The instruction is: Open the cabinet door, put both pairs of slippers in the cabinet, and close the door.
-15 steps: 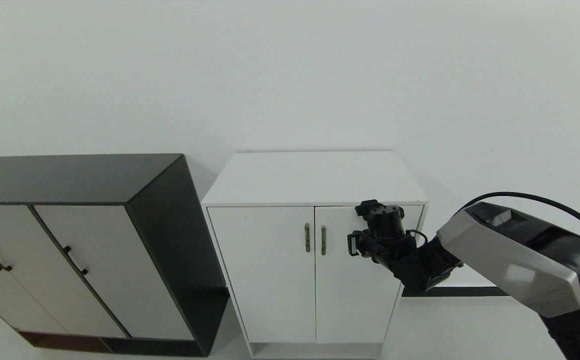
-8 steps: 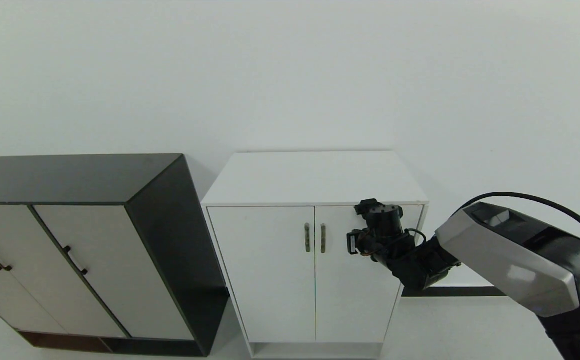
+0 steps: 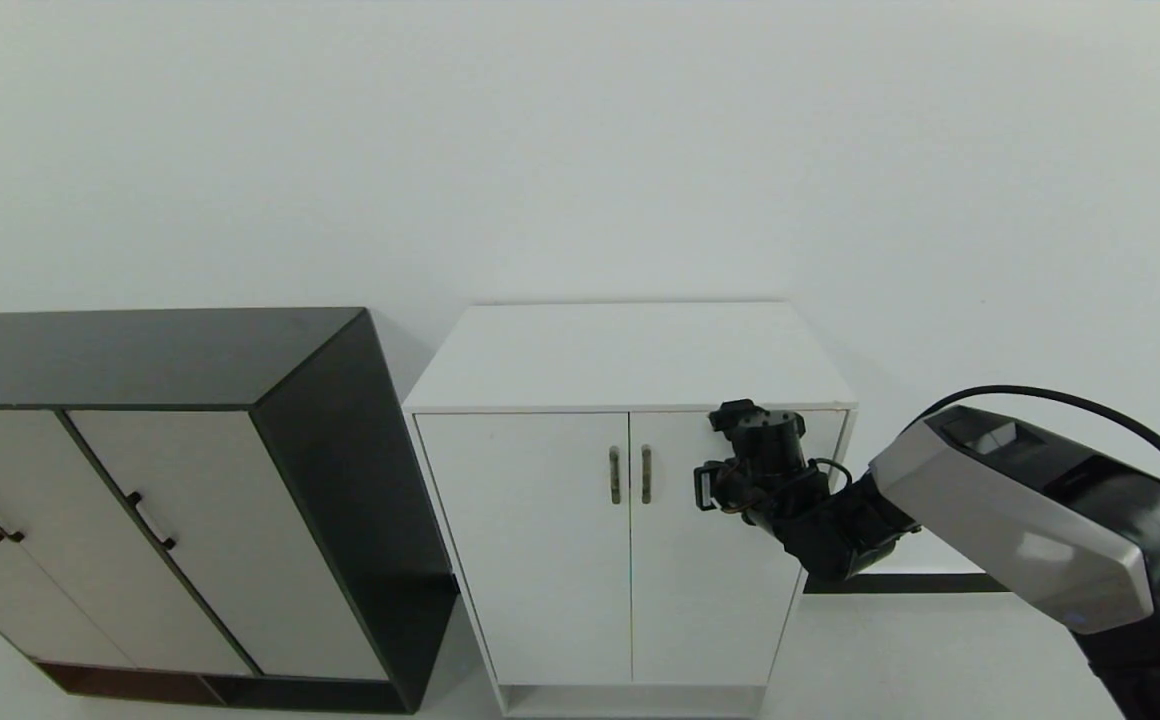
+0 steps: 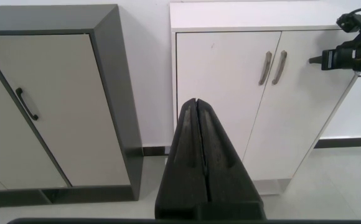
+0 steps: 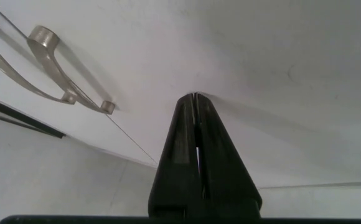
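A white cabinet (image 3: 630,360) stands against the wall with both doors shut. Two metal handles (image 3: 646,477) meet at its middle seam. My right gripper (image 5: 195,97) is shut with nothing in it, its tips right up against the right door (image 3: 710,580), a short way to the right of the handles (image 5: 62,68). My left gripper (image 4: 196,101) is shut and empty. It is held low, well back from the cabinet front (image 4: 224,87), pointing toward the left door.
A dark cabinet (image 3: 330,470) with pale grey doors and black handles stands close against the white one's left side. A black skirting strip (image 3: 910,583) runs along the wall to the right. Light floor lies in front of both cabinets.
My right arm has crept slightly left along the right door. The doors have stayed shut.
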You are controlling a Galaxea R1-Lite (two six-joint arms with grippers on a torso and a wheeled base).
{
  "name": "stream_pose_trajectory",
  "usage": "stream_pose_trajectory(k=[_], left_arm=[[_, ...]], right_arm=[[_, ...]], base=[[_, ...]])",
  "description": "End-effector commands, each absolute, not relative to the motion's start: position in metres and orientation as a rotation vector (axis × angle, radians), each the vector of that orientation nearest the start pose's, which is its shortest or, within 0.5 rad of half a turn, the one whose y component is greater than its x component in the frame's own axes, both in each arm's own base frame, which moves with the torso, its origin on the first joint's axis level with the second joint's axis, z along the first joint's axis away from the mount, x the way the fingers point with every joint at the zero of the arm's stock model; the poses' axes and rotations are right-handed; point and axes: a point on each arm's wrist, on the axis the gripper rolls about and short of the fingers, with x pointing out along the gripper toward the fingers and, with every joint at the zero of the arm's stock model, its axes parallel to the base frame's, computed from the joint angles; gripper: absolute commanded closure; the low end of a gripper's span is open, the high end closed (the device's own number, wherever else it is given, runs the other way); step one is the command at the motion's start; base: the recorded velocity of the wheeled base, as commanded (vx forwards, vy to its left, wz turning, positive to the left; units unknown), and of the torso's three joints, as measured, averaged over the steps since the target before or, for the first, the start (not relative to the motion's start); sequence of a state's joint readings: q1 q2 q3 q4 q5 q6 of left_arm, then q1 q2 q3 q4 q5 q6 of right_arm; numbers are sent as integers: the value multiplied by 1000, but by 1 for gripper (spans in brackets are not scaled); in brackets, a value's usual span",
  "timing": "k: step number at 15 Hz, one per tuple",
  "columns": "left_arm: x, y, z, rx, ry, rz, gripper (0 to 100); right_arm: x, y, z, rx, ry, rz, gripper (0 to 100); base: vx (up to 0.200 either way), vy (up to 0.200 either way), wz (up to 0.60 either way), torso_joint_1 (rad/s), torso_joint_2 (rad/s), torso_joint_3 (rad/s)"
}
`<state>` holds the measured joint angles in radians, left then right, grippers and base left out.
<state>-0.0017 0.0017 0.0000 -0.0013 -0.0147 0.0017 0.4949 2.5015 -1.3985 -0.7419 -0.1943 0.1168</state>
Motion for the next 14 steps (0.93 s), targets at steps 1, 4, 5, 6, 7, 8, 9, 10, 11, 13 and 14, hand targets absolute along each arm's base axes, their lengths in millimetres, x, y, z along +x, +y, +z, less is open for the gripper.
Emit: stream_pose_trajectory(k=[1, 4, 5, 6, 7, 8, 9, 10, 11, 13, 14], left_arm=[[-23, 0, 76, 2, 0, -17, 100], [-23, 0, 76, 2, 0, -17, 100], [-23, 0, 76, 2, 0, -15, 100], [-23, 0, 76, 2, 0, -17, 100], [-23, 0, 76, 2, 0, -15, 100], [-23, 0, 76, 0, 0, -15, 100], [-23, 0, 76, 0, 0, -15, 100], [-23, 0, 76, 0, 0, -15, 100], [-23, 0, 76, 0, 0, -15, 100], [-23, 0, 76, 0, 0, -14, 100], [-23, 0, 76, 0, 0, -12, 100]], right_arm=[[427, 225, 19, -9, 361, 275, 100], [426, 224, 23, -6, 356, 274, 100], [423, 223, 28, -5, 354, 274, 100], [417, 220, 33, -7, 358, 275, 100], [410, 217, 44, -7, 353, 269, 100], [401, 213, 56, -10, 345, 244, 100], [391, 208, 68, -15, 339, 219, 100], [383, 202, 76, -18, 338, 204, 100], [363, 189, 95, -17, 333, 190, 100], [331, 168, 120, -15, 320, 159, 100], [312, 155, 130, -20, 313, 111, 100]], base=[[0, 0, 0, 0, 0, 0], [0, 0, 0, 0, 0, 0], [0, 0, 0, 0, 0, 0], [0, 0, 0, 0, 0, 0], [0, 0, 0, 0, 0, 0], [0, 0, 0, 0, 0, 0], [0, 0, 0, 0, 0, 0], [0, 0, 0, 0, 0, 0], [0, 0, 0, 0, 0, 0], [0, 0, 0, 0, 0, 0], [0, 0, 0, 0, 0, 0]])
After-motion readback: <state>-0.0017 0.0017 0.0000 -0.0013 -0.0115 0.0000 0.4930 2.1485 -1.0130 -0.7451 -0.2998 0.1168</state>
